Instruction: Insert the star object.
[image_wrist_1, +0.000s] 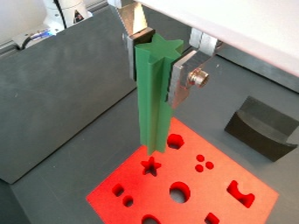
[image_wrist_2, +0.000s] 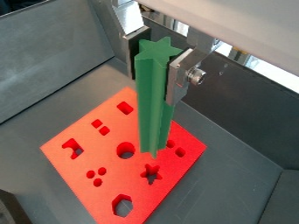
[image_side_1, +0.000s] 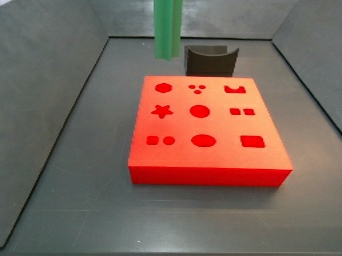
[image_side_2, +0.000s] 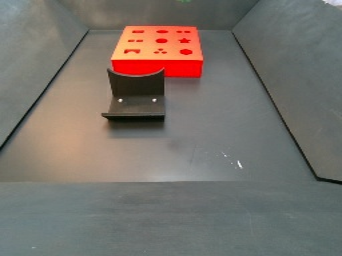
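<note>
My gripper (image_wrist_1: 156, 68) is shut on the top of the star object (image_wrist_1: 155, 96), a long bright-green ridged rod that hangs upright between the silver fingers (image_wrist_1: 181, 80). Both wrist views show this, and the gripper shows again in a wrist view (image_wrist_2: 155, 68), holding the rod (image_wrist_2: 152, 105). The rod's lower end hangs above the red block (image_wrist_1: 216, 188), close to its star-shaped hole (image_wrist_1: 149, 165), which also shows in a wrist view (image_wrist_2: 151, 173). In a side view the rod (image_side_1: 166, 28) comes down from above the red block (image_side_1: 207, 150); the gripper is out of that view.
A dark grey curved piece (image_side_1: 210, 60) stands on the floor just behind the red block, and it also shows in a side view (image_side_2: 135, 95). The block has several other shaped holes (image_side_1: 202, 141). Grey walls (image_side_1: 54, 120) enclose the floor.
</note>
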